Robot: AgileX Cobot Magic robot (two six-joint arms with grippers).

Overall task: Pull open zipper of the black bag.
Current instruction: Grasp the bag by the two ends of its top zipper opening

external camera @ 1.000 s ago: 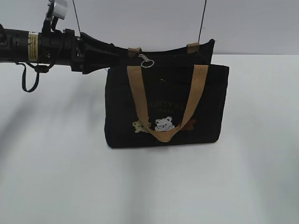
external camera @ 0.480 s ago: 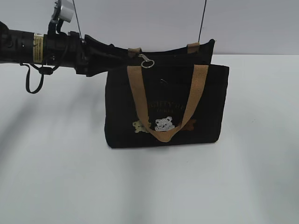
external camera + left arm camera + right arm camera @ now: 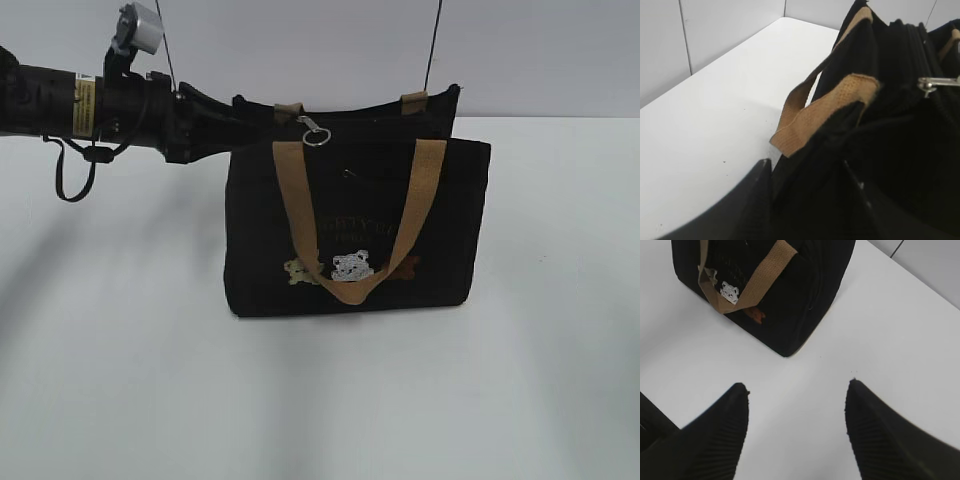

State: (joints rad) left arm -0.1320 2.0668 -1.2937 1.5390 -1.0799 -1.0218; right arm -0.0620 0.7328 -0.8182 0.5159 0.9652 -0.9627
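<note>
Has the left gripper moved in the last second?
Yes. The left gripper eased down a little while closing on the bag's top left corner; the bag stayed put.

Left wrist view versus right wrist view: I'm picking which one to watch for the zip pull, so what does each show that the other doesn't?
Only the left wrist view shows the silver zipper pull on the bag's top seam, with the left gripper straddling the top corner of the bag. Only the right wrist view shows the bear patches on the front, and the right gripper open over bare table, away from the bag. Both show the black bag, a tan strap and the white table.
</note>
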